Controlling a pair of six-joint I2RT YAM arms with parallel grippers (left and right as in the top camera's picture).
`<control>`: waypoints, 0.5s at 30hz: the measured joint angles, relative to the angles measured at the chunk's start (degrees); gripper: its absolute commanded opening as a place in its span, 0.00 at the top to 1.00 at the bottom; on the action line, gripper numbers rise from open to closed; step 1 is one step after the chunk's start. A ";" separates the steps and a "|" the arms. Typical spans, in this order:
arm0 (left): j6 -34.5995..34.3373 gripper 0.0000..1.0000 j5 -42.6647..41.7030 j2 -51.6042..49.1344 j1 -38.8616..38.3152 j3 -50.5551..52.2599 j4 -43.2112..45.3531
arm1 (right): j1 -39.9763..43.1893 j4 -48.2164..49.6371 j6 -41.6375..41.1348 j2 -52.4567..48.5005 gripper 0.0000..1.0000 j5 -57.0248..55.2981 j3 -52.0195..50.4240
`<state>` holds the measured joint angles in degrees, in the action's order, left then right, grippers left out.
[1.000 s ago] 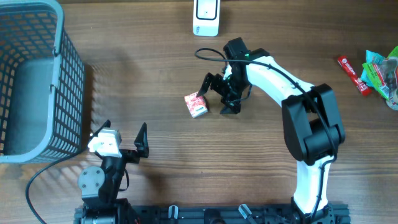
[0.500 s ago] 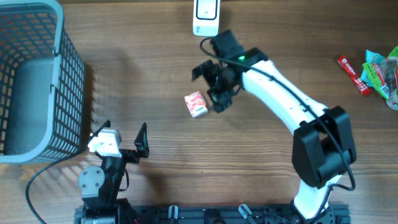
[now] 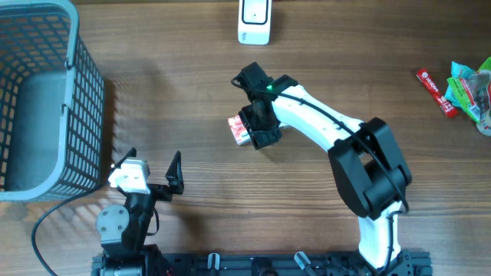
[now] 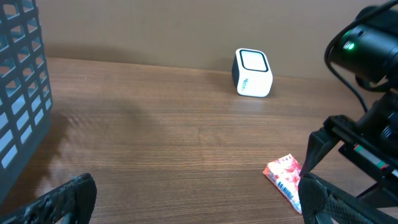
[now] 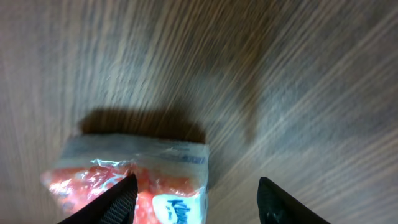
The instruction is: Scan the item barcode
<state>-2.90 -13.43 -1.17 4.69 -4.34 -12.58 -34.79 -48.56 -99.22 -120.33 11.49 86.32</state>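
Note:
The item is a small red and white packet lying flat on the wooden table, also seen in the left wrist view. My right gripper hangs right over it, pointing down. In the right wrist view the packet lies under the left finger and reaches into the gap, and the right gripper is open with bare wood before its right finger. The white barcode scanner stands at the table's far edge. My left gripper rests open and empty near the front edge.
A grey wire basket fills the left side of the table. Several snack packets lie at the far right. The scanner is upright beyond the packet, with bare wood between them.
The right arm has swung left, from beside the packet's right edge to directly over it, and its jaws have narrowed. The left arm has not moved.

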 measured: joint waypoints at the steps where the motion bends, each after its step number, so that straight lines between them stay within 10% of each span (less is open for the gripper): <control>1: 0.00 0.00 0.02 0.00 -0.02 0.00 0.00 | 0.00 0.22 0.00 -0.50 0.57 0.00 0.00; 6: 0.00 0.00 0.00 0.00 -0.02 0.00 0.00 | 0.00 1.53 0.24 -0.70 0.95 -0.15 0.07; 15: 0.00 0.00 0.00 0.00 -0.02 0.00 0.00 | 0.76 1.25 8.26 -0.70 0.96 1.73 0.48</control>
<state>-2.90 -13.43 -1.17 4.67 -4.34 -12.58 -34.02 -47.31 -90.96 -121.03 13.21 86.80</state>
